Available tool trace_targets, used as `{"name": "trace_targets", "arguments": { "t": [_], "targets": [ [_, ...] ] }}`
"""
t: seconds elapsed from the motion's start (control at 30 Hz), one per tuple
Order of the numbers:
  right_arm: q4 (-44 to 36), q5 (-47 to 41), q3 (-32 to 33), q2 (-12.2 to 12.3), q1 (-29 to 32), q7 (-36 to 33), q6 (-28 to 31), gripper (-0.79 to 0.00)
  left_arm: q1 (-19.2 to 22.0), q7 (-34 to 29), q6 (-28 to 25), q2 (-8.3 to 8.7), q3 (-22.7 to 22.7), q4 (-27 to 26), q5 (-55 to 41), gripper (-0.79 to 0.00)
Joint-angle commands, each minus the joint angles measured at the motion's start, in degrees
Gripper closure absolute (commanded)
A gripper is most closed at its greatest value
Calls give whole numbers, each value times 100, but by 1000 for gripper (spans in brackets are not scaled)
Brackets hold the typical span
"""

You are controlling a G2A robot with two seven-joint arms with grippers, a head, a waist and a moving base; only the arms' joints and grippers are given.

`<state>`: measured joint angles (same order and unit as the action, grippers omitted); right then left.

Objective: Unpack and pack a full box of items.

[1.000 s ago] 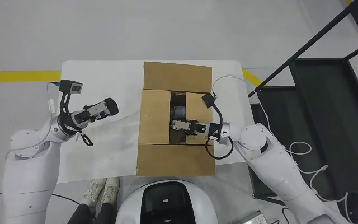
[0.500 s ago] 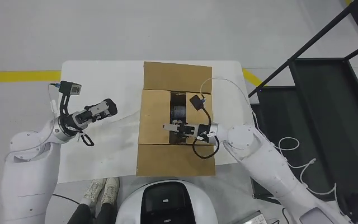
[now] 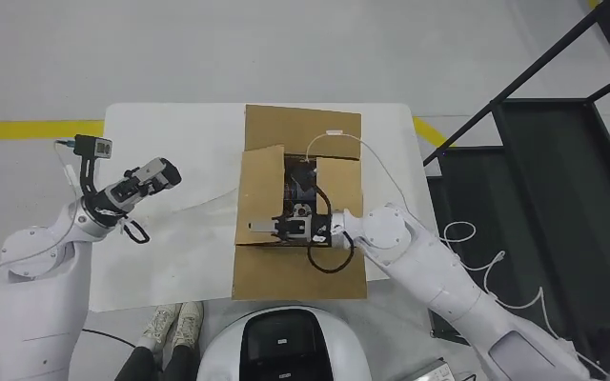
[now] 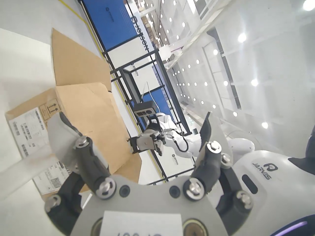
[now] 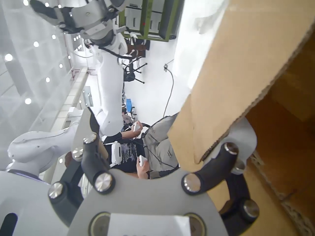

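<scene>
- Right wrist view is showing the right gripper (image 5: 165, 126) spread wide, with the left flap (image 5: 246, 50) of the box (image 5: 283, 148) standing between its fingers.
- Left wrist view is showing the left gripper (image 4: 130, 124) released, gripping nothing.
- Top view alone is showing dark items (image 3: 301, 186) lying inside the box, which is sitting mid-table (image 3: 172, 267); the left gripper is hovering well left.

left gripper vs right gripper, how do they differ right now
Place: the left gripper hangs over the table, apart from the cardboard box. The right gripper is over the box's opening, at its raised side flap.
Load: the left gripper has nothing between its fingers. The right gripper straddles that side flap's edge, one finger on each side.
Both are open.
</scene>
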<state>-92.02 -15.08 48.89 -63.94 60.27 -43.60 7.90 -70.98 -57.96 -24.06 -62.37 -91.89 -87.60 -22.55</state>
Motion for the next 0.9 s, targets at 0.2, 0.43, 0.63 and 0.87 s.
{"name": "trace_targets", "arguments": {
  "t": [0.2, 0.43, 0.63, 0.87],
  "targets": [
    [-98, 30, -641, -344, -735, 373, 116, -785, -136, 502, -76, 24, -291, -335, -318, -785],
    [633, 46, -1729, -928, -1520, 736, 68, -785, -302, 440, -43, 49, -421, -679, -624, -785],
    [1448, 32, -2285, -1358, -1803, 867, 63, -785, -231, 289, 175, 60, -127, -435, -315, -785],
    [1614, 158, -2111, -1390, -1697, 743, 255, -785, 99, 687, 329, 19, 468, 298, 502, -785]
  ]
}}
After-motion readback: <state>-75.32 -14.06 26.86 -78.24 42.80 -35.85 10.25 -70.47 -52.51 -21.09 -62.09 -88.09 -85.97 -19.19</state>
